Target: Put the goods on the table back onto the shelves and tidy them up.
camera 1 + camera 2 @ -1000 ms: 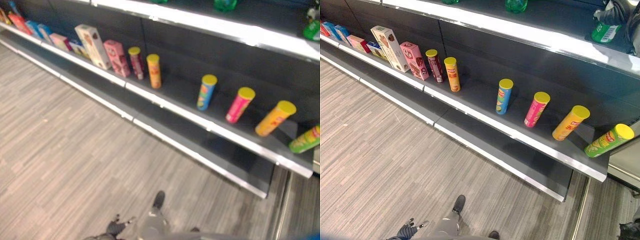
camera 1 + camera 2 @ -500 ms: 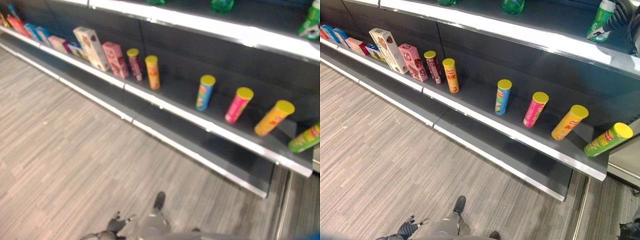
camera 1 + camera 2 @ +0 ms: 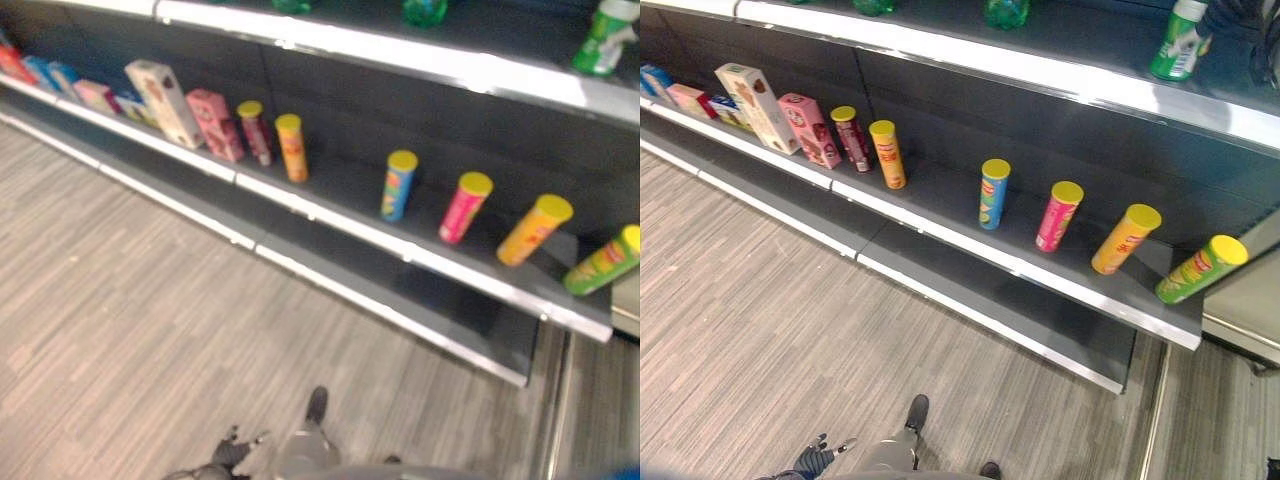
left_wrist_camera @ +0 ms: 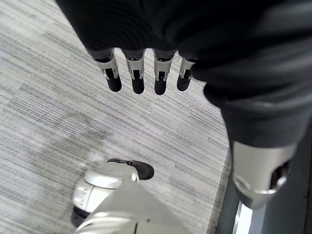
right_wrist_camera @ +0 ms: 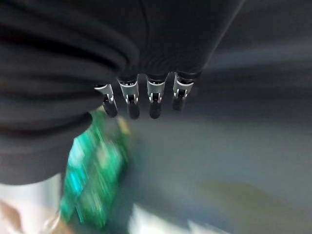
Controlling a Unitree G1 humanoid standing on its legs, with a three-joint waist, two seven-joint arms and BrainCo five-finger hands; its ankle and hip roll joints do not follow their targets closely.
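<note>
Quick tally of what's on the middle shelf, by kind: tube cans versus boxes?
Tube cans: 6, from the dark red can to the green can.
Boxes: at least 6, counting the tall cream box and pink box; the far end is cut off.
Total: at least 12.

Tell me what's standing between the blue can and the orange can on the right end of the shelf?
One pink can stands between the blue can and the orange can, apart from both; the right eye view shows it.
</note>
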